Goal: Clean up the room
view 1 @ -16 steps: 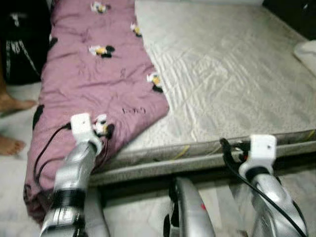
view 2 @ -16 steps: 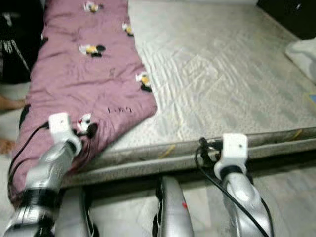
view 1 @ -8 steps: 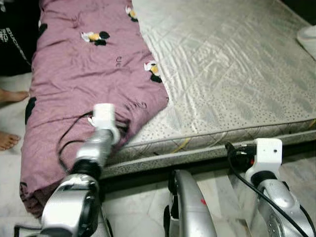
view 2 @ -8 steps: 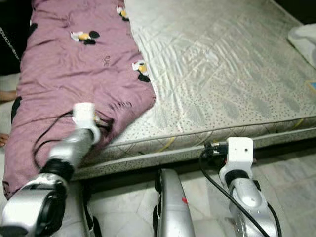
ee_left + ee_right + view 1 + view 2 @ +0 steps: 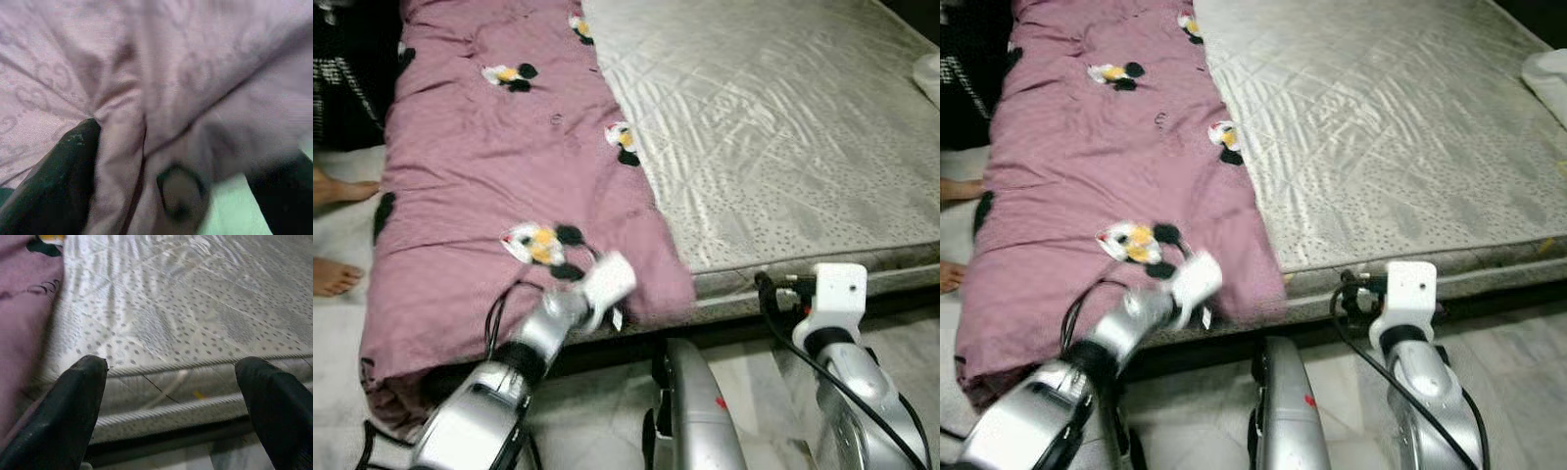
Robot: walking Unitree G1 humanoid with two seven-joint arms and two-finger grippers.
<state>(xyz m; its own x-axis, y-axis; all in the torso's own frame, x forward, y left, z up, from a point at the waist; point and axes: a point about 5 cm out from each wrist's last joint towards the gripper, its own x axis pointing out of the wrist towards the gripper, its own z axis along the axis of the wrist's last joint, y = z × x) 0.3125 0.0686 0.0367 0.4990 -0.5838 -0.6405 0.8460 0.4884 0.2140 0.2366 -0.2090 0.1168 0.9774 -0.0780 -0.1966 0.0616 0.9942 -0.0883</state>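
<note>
A purple blanket (image 5: 489,196) is spread along the left side of the mattress (image 5: 783,147), its lower corner draped over the near edge. That corner lies between the wide-open fingers (image 5: 58,186) of the left gripper (image 5: 166,161), fabric bunched between them. The right gripper (image 5: 171,406) is held wide open before the mattress edge, touching nothing.

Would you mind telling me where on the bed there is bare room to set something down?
The bare mattress is free from the purple blanket's edge across to the white cloth at its far right corner. The robot's-left strip is crowded: the blanket covers it and drapes over the near edge, where the left gripper is bunched in fabric. The right gripper hovers open at the near edge.
</note>
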